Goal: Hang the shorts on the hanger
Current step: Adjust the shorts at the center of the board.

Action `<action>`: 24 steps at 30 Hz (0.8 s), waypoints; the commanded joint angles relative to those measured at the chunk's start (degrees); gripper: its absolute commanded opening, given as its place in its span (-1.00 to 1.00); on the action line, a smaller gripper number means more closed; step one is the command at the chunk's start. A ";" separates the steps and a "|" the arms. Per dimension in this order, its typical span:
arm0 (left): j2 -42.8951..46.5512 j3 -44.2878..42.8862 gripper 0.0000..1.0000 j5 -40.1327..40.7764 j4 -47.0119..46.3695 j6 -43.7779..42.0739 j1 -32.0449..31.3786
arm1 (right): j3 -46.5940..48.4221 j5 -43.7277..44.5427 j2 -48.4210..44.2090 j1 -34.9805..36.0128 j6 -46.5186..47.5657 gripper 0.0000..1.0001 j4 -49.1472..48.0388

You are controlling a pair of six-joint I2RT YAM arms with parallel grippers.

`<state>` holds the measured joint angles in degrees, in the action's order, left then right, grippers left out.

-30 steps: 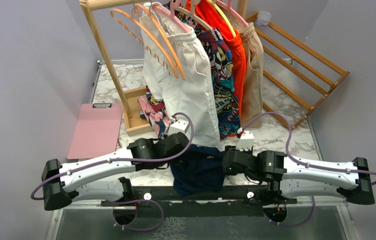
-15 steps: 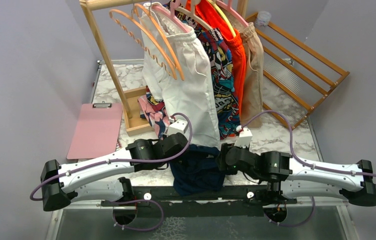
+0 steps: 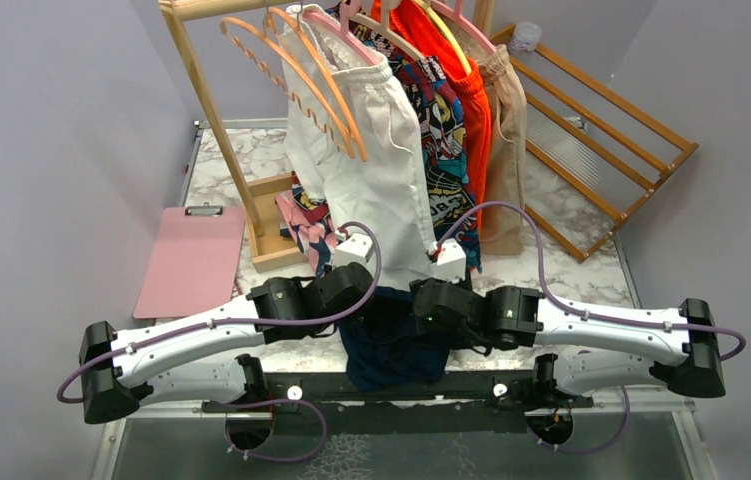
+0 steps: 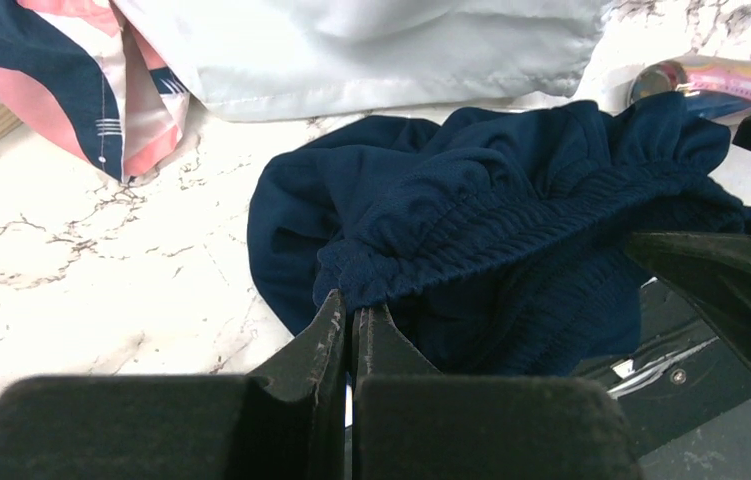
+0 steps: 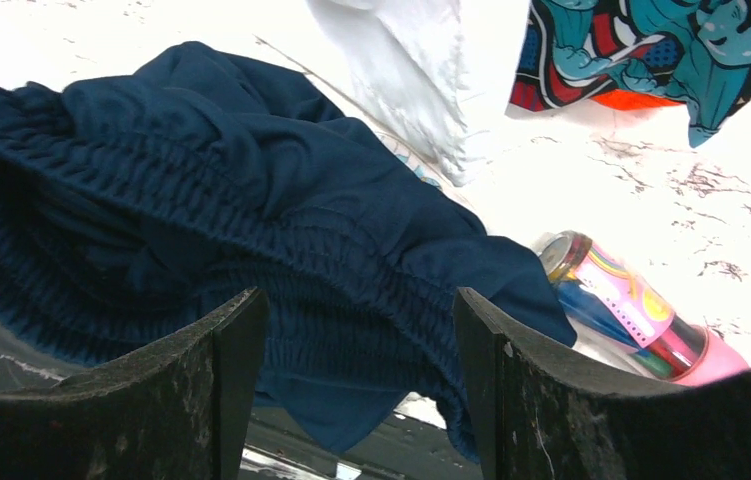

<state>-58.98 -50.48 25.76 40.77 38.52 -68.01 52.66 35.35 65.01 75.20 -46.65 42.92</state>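
Over marbled tabletop [image 4: 101, 250], L end effector [image 4: 351, 322] pinches gathered waistband of navy shorts [image 4: 511, 200] (R end effector [image 5: 356, 302] spread).

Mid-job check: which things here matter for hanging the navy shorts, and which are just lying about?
Job: navy shorts; orange hanger; left gripper, shut on the waistband; right gripper, open over it.
Lying about: pink clipboard; white shorts; orange shorts; colourful tube.

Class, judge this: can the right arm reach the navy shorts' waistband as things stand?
Probably yes: the right arm's fingers stand open on either side of the shorts' gathered waistband, with nothing between them and the cloth.
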 commanded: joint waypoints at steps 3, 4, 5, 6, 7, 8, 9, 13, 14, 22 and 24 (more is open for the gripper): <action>1.78 -3.13 -1.00 3.64 -1.67 -0.61 -0.11 | -3.04 -0.60 0.37 -3.23 0.96 0.42 1.00; 1.99 -3.39 -1.00 3.72 -1.66 -0.75 -0.04 | -3.64 -1.07 0.64 -4.17 1.00 0.42 0.76; 2.17 -3.64 -1.00 3.93 -1.62 -0.93 -0.03 | -4.35 -1.95 0.83 -5.24 1.21 0.42 0.39; 2.53 -3.86 -1.00 4.01 -1.66 -1.10 -0.10 | -5.05 -2.84 0.91 -6.27 1.50 0.42 -0.22; 2.90 -4.13 -1.00 4.18 -1.64 -1.25 -0.11 | -5.61 -3.26 0.84 -6.53 1.49 0.41 -0.42; 3.38 -4.41 -1.00 4.27 -1.59 -1.53 -0.04 | -6.08 -3.43 0.71 -7.26 1.34 0.41 -0.46; 3.90 -4.68 -1.00 4.43 -1.53 -1.74 -0.03 | -6.41 -3.46 0.46 -8.15 1.16 0.41 -0.46; 5.45 -5.67 -1.00 4.99 -0.99 -2.64 -0.04 | -6.74 -2.30 -1.25 -8.68 0.79 0.32 -0.37; 5.66 -5.84 -1.00 5.14 -0.84 -2.86 -0.09 | -6.85 -2.11 -1.51 -8.93 1.02 0.23 -0.44; 7.96 -10.02 -1.00 5.73 0.36 -5.67 -0.03 | -5.16 0.15 -3.88 -12.03 5.52 -0.65 1.29; 8.68 -12.18 -1.00 5.71 1.04 -6.50 -0.10 | -2.22 1.64 -5.85 -12.10 7.59 -0.93 2.62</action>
<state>-52.77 -57.78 28.84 41.39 34.68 -68.01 46.35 33.21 63.00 63.86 -43.07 42.81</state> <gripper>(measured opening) 0.019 0.142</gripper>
